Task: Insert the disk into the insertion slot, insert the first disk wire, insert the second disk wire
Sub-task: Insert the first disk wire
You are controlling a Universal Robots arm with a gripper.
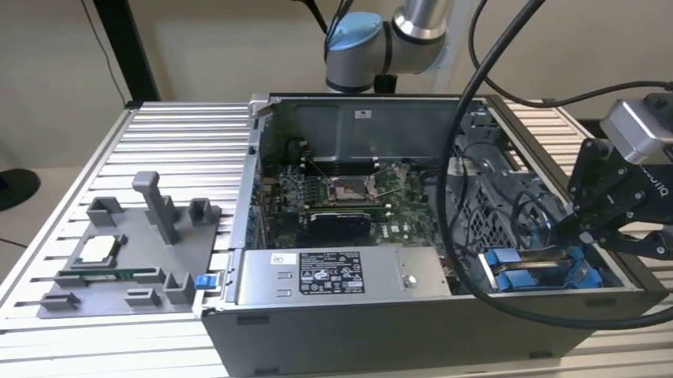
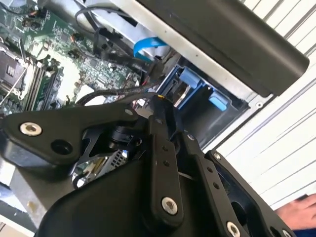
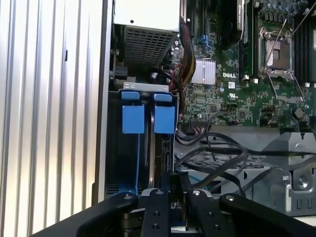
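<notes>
Disk [image 3: 165, 121] near tool [image 3: 177, 180] | tool: black fingers [image 2: 158, 128] pressed nearly together, cannot tell if they pinch anything | disk on edge in insertion slot [image 1: 573, 272], 4 o'clock of grey case [image 1: 421, 331], exterior view | wires [image 3: 217, 148] glossy, limp, looped beside | judgement: align connector square, press gently; blue plastic tabs likely flex

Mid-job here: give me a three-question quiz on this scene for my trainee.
1. True or false: in the exterior view the gripper hangs over the grey fixture outside the case.
2. The disk's carrier tabs are: A red, B blue, C yellow.
3. Fill in: black ___ loop across the case beside the disk.
Key: 1 false; 2 B; 3 cables.
</notes>
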